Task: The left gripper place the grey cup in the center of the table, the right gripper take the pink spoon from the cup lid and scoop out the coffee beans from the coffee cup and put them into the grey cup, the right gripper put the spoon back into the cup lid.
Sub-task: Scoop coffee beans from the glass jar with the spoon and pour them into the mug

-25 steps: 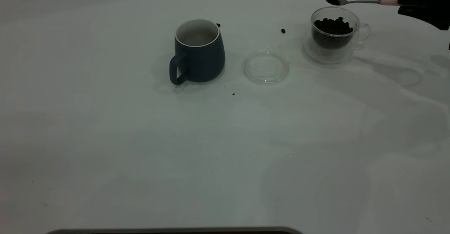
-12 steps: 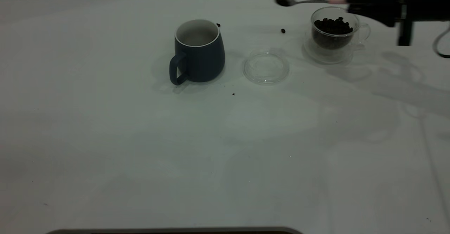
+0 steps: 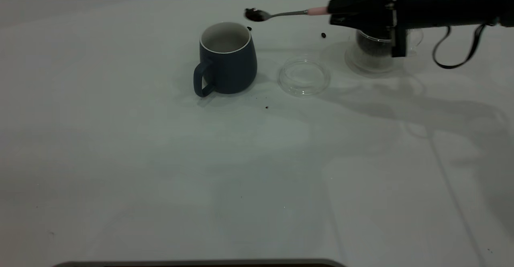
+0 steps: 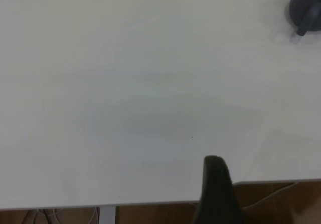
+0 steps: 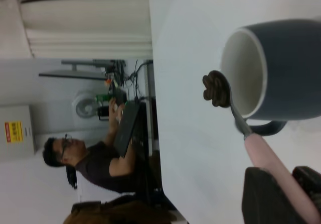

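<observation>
The right gripper point(image 3: 335, 13) is pinching the pink handle of the spoon point(image 3: 281, 14) and holds it level above the table point(image 3: 160, 158), at about 1 o'clock from the grey cup point(image 3: 227, 58). The bowl of the spoon carries a few coffee beans point(image 3: 255, 15) and hangs just beside the rim of the grey cup. The lid point(image 3: 304, 75) lies at 3 o'clock of the grey cup. The glass cup point(image 3: 371, 52) is partly hidden behind the gripper. The left gripper point(image 4: 215, 194) is empty above the table, but I cannot tell whether it is open or closed.
</observation>
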You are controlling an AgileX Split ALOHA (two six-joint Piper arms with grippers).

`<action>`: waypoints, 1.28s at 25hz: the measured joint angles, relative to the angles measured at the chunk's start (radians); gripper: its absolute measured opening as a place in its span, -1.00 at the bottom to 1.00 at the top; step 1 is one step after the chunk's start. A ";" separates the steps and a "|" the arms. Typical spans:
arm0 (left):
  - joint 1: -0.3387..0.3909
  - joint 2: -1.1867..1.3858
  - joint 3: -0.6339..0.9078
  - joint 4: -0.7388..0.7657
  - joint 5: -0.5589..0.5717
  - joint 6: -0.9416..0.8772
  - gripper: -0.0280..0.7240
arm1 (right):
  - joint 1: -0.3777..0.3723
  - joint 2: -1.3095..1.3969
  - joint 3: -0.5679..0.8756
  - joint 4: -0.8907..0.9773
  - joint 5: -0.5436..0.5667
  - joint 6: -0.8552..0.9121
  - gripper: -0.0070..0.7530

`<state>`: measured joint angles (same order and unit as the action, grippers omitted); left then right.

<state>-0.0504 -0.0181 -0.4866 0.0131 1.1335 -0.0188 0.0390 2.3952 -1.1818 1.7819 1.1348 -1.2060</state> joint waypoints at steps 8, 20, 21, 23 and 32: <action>0.000 0.000 0.000 0.000 0.000 0.000 0.58 | 0.072 0.005 -0.068 -0.001 -0.075 0.021 -0.68; 0.000 0.000 0.000 0.000 0.000 0.001 0.58 | 0.092 0.007 -0.113 0.001 -0.219 -0.320 -0.68; 0.000 0.000 0.000 0.000 0.000 0.001 0.58 | 0.092 0.007 -0.115 0.001 -0.212 -0.404 -0.68; 0.000 0.000 0.000 0.000 0.000 0.002 0.58 | 0.092 0.007 -0.116 0.001 -0.199 -0.551 -0.68; 0.000 0.000 0.000 0.000 0.000 0.002 0.58 | 0.090 0.006 -0.116 -0.001 -0.186 -0.717 -0.68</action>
<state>-0.0504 -0.0181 -0.4866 0.0131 1.1335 -0.0165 0.1286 2.4010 -1.2982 1.7808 0.9485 -1.9234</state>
